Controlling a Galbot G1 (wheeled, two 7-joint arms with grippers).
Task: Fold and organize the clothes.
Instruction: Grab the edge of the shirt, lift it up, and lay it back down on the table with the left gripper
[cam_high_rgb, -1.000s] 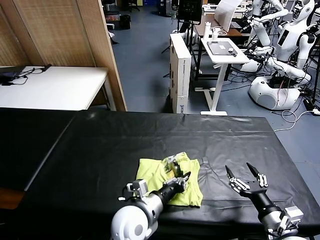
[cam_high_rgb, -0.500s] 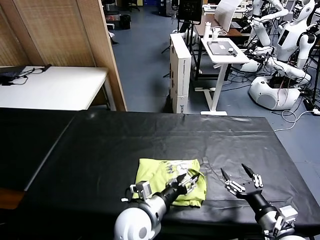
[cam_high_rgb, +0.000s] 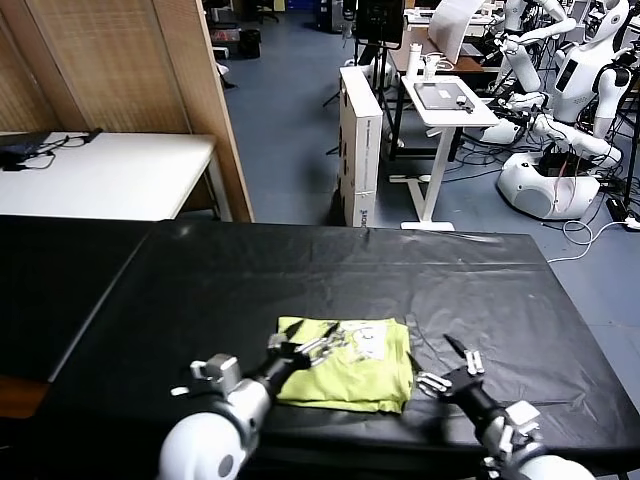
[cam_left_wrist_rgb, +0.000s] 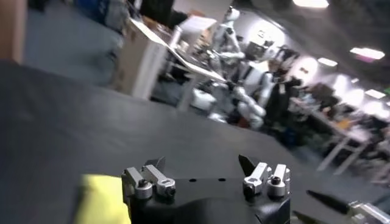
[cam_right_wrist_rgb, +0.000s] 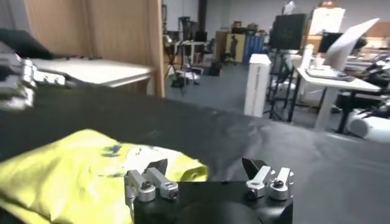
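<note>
Fingers of my left gripper (cam_high_rgb: 310, 341) are standing apart, gripping nothing, hovering over the 9 o'clock edge of the T-shirt (cam_high_rgb: 350, 366). My right gripper (cam_high_rgb: 452, 366) is also gaping, hanging just off the shirt's 3 o'clock edge, clear of the cloth. Shirt is lying folded into a rough rectangle, whitish print up, on the black table (cam_high_rgb: 200, 290) near its front edge.
</note>
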